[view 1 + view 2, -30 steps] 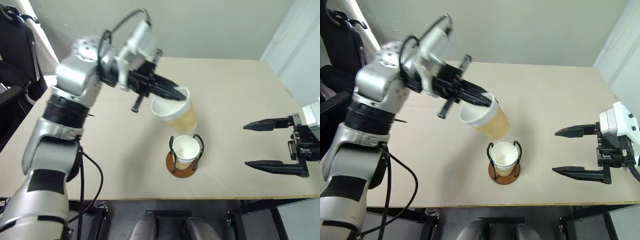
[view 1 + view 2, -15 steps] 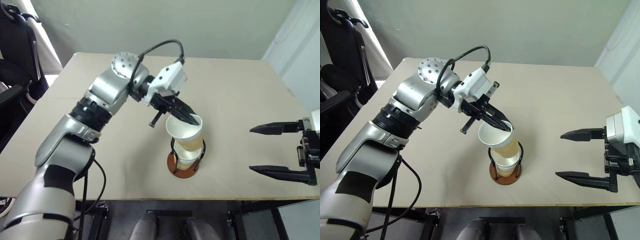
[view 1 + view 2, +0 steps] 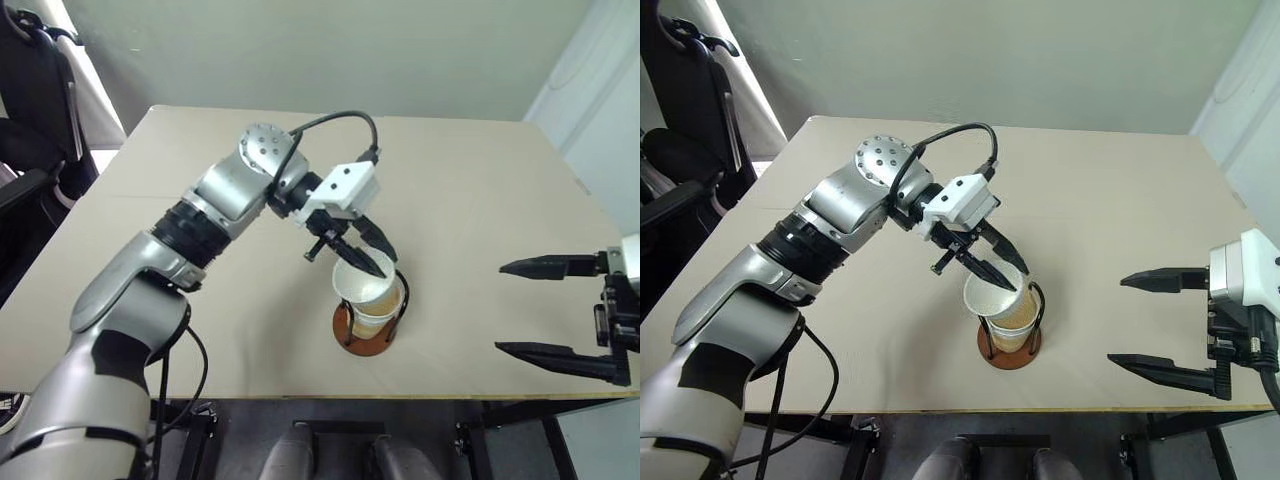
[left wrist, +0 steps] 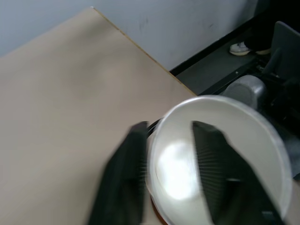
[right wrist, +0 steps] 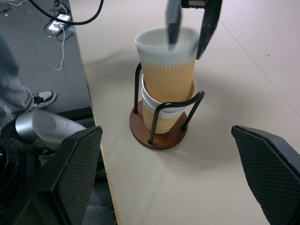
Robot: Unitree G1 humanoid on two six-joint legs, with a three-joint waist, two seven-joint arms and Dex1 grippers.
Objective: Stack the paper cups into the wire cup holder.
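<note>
The wire cup holder (image 3: 350, 336) stands near the table's front middle, a reddish-brown disc with two black wire loops (image 5: 165, 106). A paper cup (image 5: 156, 113) sits in it, and a second, tan-walled paper cup (image 3: 368, 284) is nested upright in the first. My left gripper (image 3: 388, 264) reaches down from the left to the top cup's rim. Its fingers (image 4: 127, 174) are parted, one outside the wall and one inside the cup, with slack around the rim. My right gripper (image 3: 500, 307) hovers open and bare to the holder's right, near the front edge.
The tan table (image 3: 480, 190) stretches wide behind and to both sides of the holder. A black chair (image 3: 30, 90) stands off the table's left. In the right wrist view, cables (image 5: 61, 21) and a person's shoe (image 5: 42, 98) lie on the floor past the table edge.
My left gripper carried the top cup down and rightward, set it into the cup in the holder, and parted its fingers. The right gripper has stayed in place, open.
</note>
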